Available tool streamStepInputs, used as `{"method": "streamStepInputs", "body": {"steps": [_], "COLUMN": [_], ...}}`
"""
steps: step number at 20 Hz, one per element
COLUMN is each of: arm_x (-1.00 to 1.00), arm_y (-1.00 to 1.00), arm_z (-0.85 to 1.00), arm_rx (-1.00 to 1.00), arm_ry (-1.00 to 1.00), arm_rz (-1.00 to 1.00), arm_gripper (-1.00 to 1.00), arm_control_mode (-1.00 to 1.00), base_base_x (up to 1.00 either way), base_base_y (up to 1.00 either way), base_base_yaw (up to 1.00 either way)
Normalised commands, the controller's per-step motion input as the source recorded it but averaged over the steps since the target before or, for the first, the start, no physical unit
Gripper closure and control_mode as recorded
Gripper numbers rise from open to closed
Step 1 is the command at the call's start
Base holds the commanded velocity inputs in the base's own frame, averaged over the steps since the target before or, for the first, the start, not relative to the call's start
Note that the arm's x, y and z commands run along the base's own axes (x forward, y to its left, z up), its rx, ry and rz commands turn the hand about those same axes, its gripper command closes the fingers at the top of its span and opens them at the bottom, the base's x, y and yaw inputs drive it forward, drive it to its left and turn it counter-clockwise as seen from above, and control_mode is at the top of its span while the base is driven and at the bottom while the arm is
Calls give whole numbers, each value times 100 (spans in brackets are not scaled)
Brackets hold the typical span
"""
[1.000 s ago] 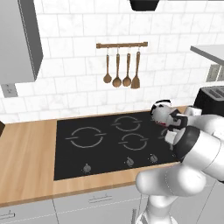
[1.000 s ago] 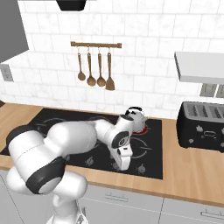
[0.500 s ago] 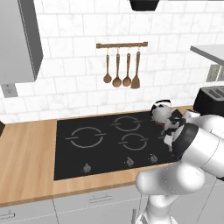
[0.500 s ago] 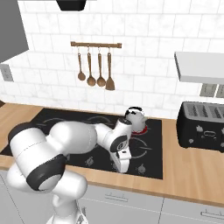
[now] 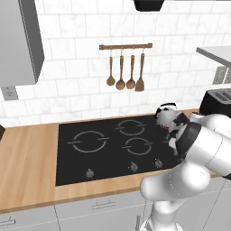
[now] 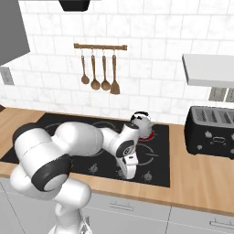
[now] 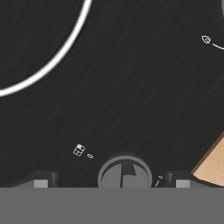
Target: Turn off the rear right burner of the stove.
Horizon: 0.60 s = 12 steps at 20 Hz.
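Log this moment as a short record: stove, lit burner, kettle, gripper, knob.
stove: flat black glass cooktop set in a wooden counter
burner: rear right zone glowing red
kettle: white kettle on that zone
gripper: low over the stove's front edge, fingers either side of a knob
knob: round dark knob, not visibly touched

**Clearance around the stove's right front edge**

Gripper (image 7: 112, 183) sits low over the stove (image 5: 103, 158), finger tips straddling one knob (image 7: 124, 172) with open glass on either side. The kettle (image 6: 140, 124) stands on the rear right burner (image 6: 148, 134), blocking the far-right approach. Toaster (image 6: 212, 131) stands at the back of the right counter. The left burners lie unobstructed. Hanging utensils (image 5: 125, 72) are well above.
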Motion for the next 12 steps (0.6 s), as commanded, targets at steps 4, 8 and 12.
{"method": "streamStepInputs", "body": {"steps": [4,8,12], "arm_x": [0,0,0], "arm_y": [0,0,0], "arm_z": [0,0,0], "arm_rx": [0,0,0], "arm_ry": [0,0,1], "arm_rz": [0,0,-13], "arm_gripper": [100,100,100], "arm_control_mode": [-100,-100,-100], "base_base_x": [0,0,0], "base_base_y": [0,0,0], "base_base_yaw": [0,0,0]}}
